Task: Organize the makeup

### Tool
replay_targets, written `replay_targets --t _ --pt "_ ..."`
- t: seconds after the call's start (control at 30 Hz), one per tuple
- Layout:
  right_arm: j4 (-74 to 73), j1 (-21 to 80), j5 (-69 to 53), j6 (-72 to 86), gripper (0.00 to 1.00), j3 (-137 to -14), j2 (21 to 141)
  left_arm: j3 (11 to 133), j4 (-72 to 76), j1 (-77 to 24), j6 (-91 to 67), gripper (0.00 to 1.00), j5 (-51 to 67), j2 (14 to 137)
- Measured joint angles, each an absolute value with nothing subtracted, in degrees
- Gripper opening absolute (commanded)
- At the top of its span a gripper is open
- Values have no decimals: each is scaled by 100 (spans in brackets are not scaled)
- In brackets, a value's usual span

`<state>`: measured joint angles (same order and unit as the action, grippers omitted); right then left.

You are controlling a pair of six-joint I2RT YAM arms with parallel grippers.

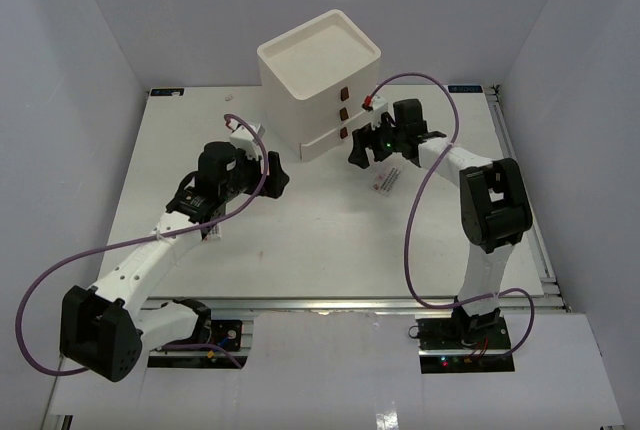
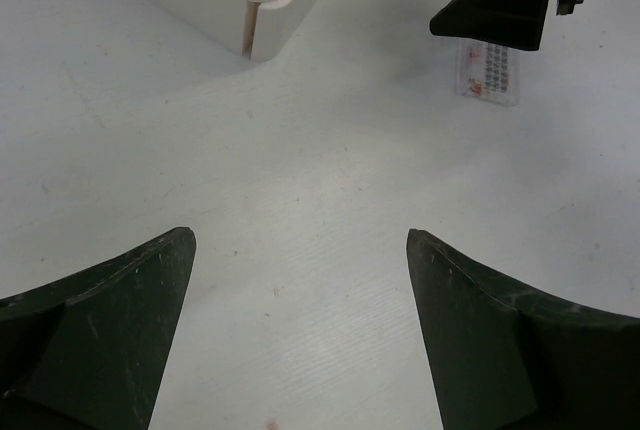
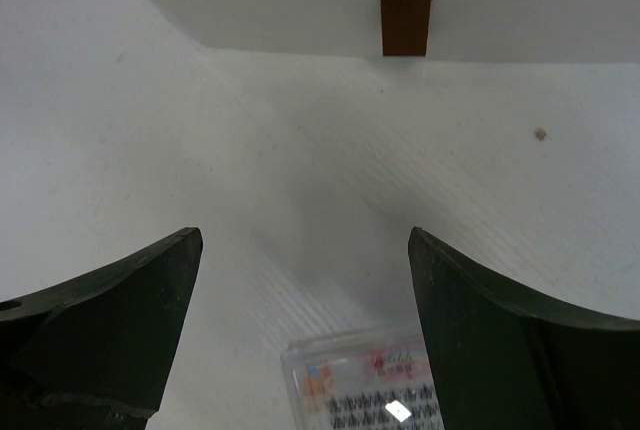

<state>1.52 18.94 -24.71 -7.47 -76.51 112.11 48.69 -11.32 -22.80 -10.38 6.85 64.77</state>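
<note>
Makeup packet (image 1: 387, 180) lies flat on the table (image 1: 300, 250), just in front of the drawer box (image 1: 320, 70) on its handled side, seen from overhead; I can't make out the other items.

On the left wrist view, my left gripper (image 2: 300, 240) is spread wide and empty over bare table near the box's front corner.

On the right wrist view, my right gripper (image 3: 305, 240) is spread too, holding nothing. The packet lies between its fingers on the side away from the box, and a dark red handle (image 3: 405, 25) is ahead.

My worry is that the packet is thin, so closing fingers could skate over it or shove it against the box.
</note>
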Motion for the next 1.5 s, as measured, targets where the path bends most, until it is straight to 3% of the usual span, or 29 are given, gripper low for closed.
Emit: replay_targets --t 0.47,0.6,0.87,1.07,1.23,1.5 --pt "2135 1881 -2625 573 99 -8421 12623 4869 -1020 -2009 -1062 98 710 6453" --pt "2283 1880 -2632 842 83 -8704 13026 4869 -991 -1928 -1100 98 799 6454" --pt "2343 1822 -2669 1153 62 -8917 13260 4868 -884 -1711 -1198 98 1052 6507" --pt "2465 1748 -2728 1255 37 -8919 13260 4860 -853 -1605 -1255 98 1185 6534" --pt "2500 1732 -2843 1245 11 -8919 13260 4847 -850 -1559 -1285 98 1271 6538" --pt "2792 1703 -3010 1188 8 -8664 13165 4847 -847 -1514 -1297 98 1298 6556"
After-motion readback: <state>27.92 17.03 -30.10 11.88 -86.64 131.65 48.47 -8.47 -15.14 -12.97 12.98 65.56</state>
